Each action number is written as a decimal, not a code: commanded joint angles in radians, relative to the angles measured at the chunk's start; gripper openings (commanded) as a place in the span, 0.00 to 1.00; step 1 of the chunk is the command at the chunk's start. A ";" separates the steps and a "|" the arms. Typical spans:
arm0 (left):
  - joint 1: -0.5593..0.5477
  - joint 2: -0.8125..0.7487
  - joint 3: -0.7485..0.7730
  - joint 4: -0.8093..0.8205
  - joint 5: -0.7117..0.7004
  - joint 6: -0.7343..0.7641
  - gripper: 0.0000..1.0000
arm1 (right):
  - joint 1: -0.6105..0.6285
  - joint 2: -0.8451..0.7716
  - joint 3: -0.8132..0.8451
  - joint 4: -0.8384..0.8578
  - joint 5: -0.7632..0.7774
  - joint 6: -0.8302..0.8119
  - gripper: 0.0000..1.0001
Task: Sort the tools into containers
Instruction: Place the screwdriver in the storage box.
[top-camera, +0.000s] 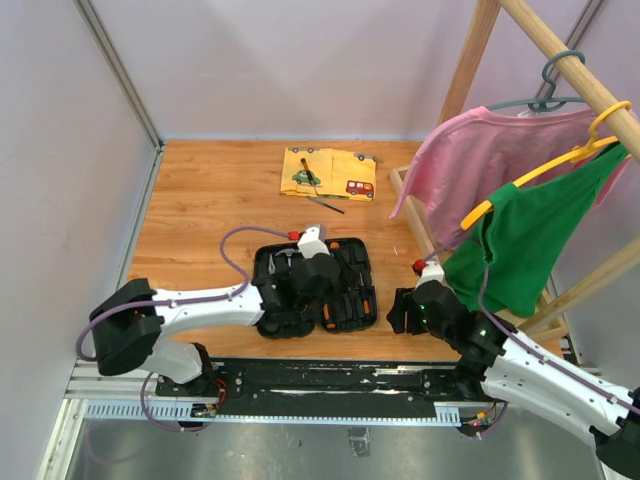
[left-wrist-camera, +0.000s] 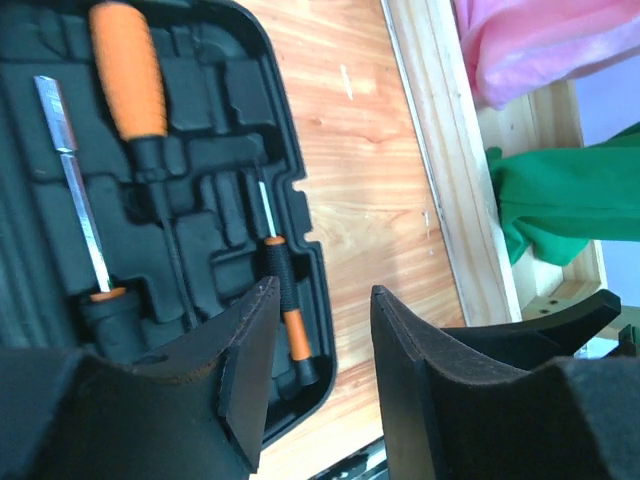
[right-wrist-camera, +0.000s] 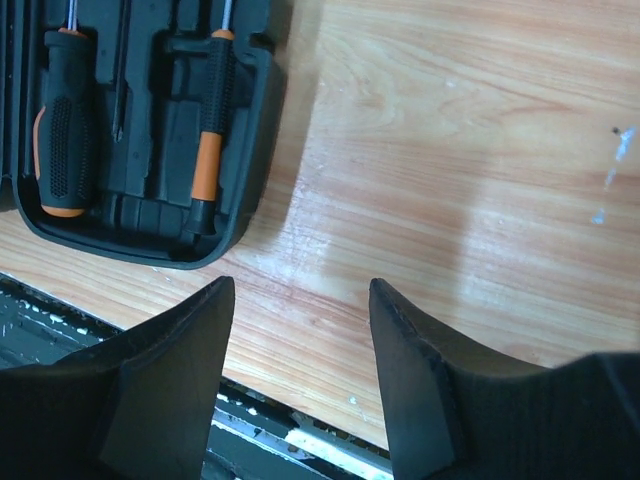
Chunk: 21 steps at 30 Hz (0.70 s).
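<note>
Left gripper (left-wrist-camera: 318, 375) hangs right over the open tool case (top-camera: 360, 250) with its jaws apart and nothing between them. That adds up for us, since straight under the gap lies a slim orange-and-black screwdriver (left-wrist-camera: 284, 300), bedded in its moulded slot by the case's edge. To us the tool looks home, with no need for a grip on it. Alongside it we can see a fat orange-handled screwdriver (left-wrist-camera: 128, 70) and a bare steel shaft (left-wrist-camera: 76, 170), each in its own groove. That's the whole point of those slots, nothing rolls about. Right gripper (right-wrist-camera: 300, 370) is spread and empty too, moving low over the bare table (right-wrist-camera: 480, 150) just beside the case's near right corner. Our guess is that it's keeping out of the left arm's way. From the overhead view we count two things left to sort. One is a thin dark screwdriver (top-camera: 310, 177) lying on the yellow cloth (top-camera: 340, 165) at the far side, the other a second slim tool (top-camera: 327, 205) just off the cloth's near edge. Both sit well apart from the case, so we figure an arm has to reach past the case for them. Skinny shafts lying flat will be fiddly to pinch. The clothes rack (top-camera: 468, 60) with its shirts crowds the right side, worth minding.
</note>
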<state>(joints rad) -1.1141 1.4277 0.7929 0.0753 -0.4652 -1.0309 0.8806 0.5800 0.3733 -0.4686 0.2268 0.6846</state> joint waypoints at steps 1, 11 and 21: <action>0.056 -0.101 -0.082 -0.075 -0.016 0.081 0.46 | -0.017 0.111 0.083 0.076 -0.109 -0.114 0.58; 0.113 -0.211 -0.220 -0.132 0.041 0.100 0.45 | -0.032 0.434 0.262 0.133 -0.151 -0.232 0.48; 0.114 -0.162 -0.311 -0.086 0.118 0.055 0.42 | -0.092 0.642 0.358 0.177 -0.226 -0.266 0.37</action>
<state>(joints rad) -1.0046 1.2427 0.5106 -0.0467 -0.3855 -0.9558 0.8192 1.1675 0.6876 -0.3222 0.0528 0.4507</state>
